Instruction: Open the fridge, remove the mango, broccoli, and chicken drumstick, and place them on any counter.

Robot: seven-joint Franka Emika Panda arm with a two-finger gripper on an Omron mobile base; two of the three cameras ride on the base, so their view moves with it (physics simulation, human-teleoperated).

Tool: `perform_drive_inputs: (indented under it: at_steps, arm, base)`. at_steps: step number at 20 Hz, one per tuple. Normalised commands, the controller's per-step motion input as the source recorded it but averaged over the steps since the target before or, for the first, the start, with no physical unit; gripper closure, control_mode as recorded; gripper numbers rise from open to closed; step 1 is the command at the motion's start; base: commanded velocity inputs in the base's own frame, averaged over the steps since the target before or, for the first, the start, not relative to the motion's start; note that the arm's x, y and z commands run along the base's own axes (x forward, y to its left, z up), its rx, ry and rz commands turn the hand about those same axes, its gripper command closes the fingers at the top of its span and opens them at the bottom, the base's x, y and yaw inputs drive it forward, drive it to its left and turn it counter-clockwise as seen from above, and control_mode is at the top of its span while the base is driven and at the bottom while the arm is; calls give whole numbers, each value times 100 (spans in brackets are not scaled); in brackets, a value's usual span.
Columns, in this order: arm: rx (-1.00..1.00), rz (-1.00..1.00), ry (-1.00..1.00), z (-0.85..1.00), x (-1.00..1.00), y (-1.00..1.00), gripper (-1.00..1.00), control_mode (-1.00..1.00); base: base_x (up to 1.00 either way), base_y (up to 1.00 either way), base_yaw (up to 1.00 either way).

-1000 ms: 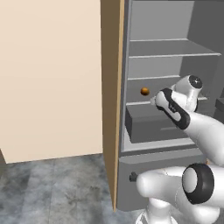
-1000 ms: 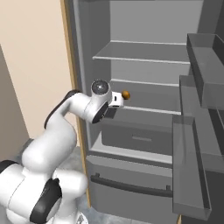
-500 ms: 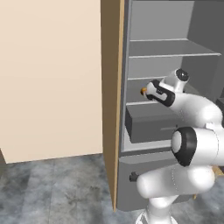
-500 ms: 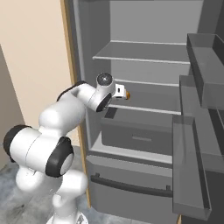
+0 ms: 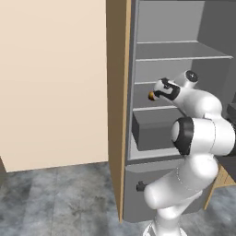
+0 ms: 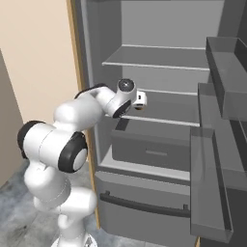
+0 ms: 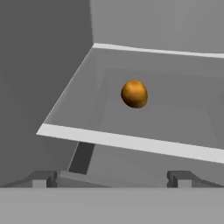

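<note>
Beige wall (image 5: 50, 83) and grey stone-patterned floor (image 5: 60, 198) lie to the left of the fridge (image 6: 159, 120), which stands open with a tan wood side panel (image 5: 116, 92) along its left edge. Its door (image 6: 219, 140) is swung out to the right of the cabinet, carrying grey door bins. Inside the fridge, two grey shelves span the upper part, a closed inner drawer (image 6: 152, 149) sits beneath the lower shelf, and at the bottom is the freezer drawer with a long black horizontal handle (image 6: 144, 207).

White arm segments rise in front of the fridge and reach into it at the height of the lower shelf (image 7: 144, 113). At their end, the gripper (image 5: 156, 92) points toward the left part of that shelf, its fingers spread wide apart and holding nothing.

On the lower shelf of the fridge rests the mango (image 7: 134, 93), small, round and orange-yellow, lying toward the left side of the shelf. It sits just ahead of the gripper, clear of both fingertips (image 7: 43, 179).
</note>
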Motion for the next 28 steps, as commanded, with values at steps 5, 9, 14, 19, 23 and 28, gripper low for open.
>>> perform_drive_inputs:
  at_steps: [5,9,14,19,23,28]
  arm:
    - [0,0,0,-27,42,-4,-100,-100]
    - [2,0,0,-10,45,0,-100,-100]
    - [4,0,1,-7,39,-5,-100,-100]
    - [5,0,5,-15,31,-6,-100,-100]
    - [3,0,4,-19,35,-1,-100,-100]
    - [2,0,2,-14,46,0,-100,-100]
  base:
    - [0,0,0]
    - [0,0,0]
    - [0,0,0]
    - [0,0,0]
    - [0,0,0]
    - [0,0,0]
